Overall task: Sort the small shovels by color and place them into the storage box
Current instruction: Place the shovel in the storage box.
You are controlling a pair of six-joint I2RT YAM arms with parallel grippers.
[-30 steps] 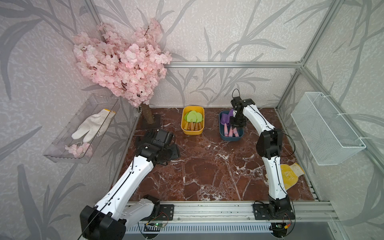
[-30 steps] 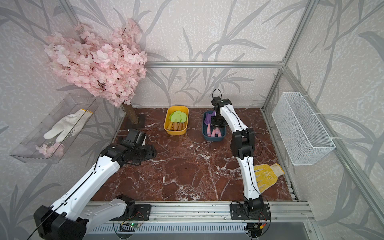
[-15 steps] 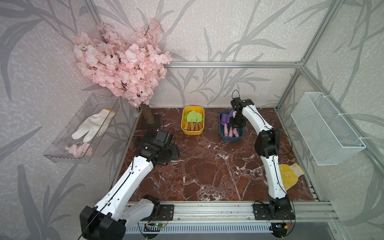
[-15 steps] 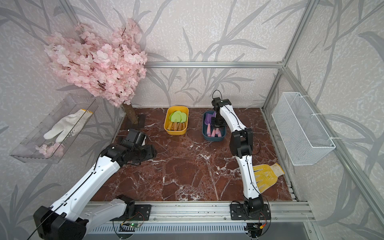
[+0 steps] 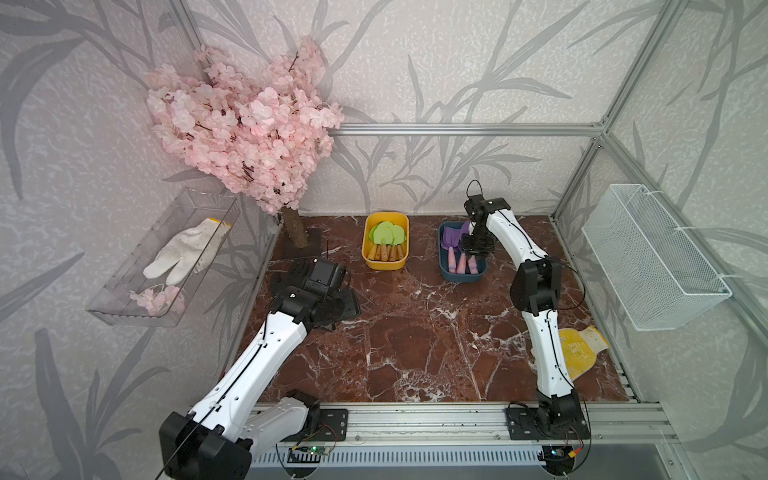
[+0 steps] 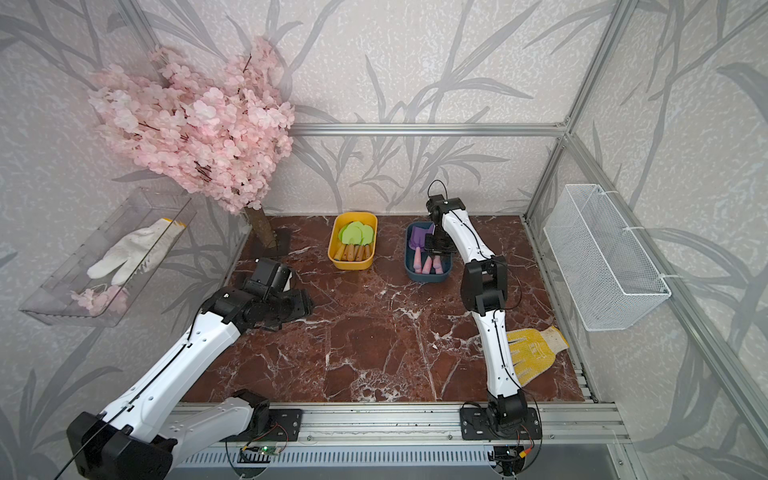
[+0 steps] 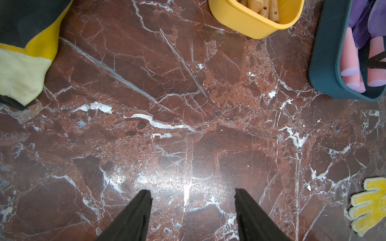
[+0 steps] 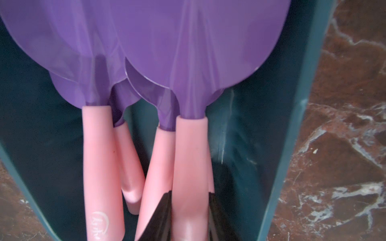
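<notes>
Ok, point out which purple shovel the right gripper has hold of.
The top shovel: the right gripper is shut on its pink handle. The other three handles lie free beside it in the bin.

The pink handle [image 8: 102, 167] of one purple shovel [image 8: 94, 79] lying in the dark blue box [image 8: 269, 135] carries a small white logo [image 8: 99, 226]. It is an arc over tiny letters, too blurred to read. Nothing else is legible.
</notes>
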